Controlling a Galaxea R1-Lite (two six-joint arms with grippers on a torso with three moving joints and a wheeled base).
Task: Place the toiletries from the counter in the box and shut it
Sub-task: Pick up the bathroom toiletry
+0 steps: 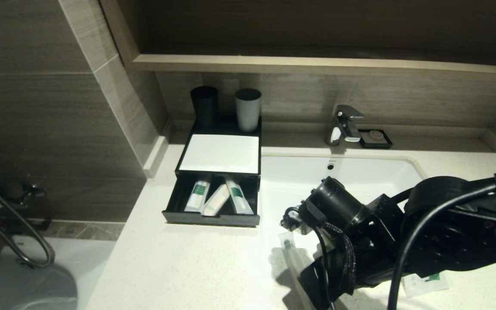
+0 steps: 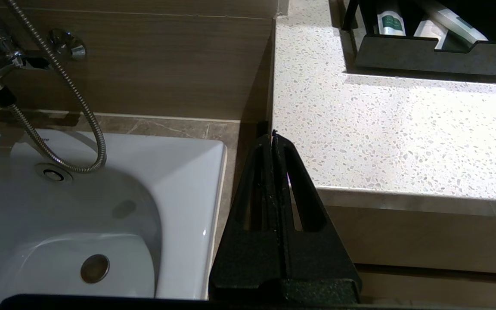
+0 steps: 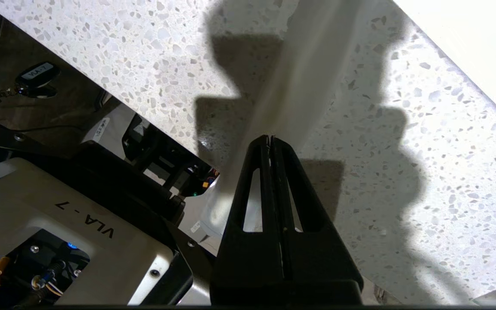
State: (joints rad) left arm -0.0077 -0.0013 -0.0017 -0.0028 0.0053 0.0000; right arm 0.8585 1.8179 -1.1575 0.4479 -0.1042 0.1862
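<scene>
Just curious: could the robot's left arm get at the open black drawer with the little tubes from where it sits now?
Probably yes. The left gripper, shut, sits by the counter's edge, and only bare counter lies between it and the drawer.

The black box (image 1: 220,172) sat toward the back left of the table (image 1: 187,267), its flat white top panel level and its drawer (image 1: 211,217) pulled open toward the front edge. Two white tubes with green labels (image 1: 218,199) and a plain beige packet lay side by side in the drawer, the middle one slanted. Near the front edge, a long clear-wrapped packet with a small green mark (image 1: 288,246) was held in the right gripper above the counter, and another white sachet with green print (image 1: 426,282) lay flat further right.
</scene>
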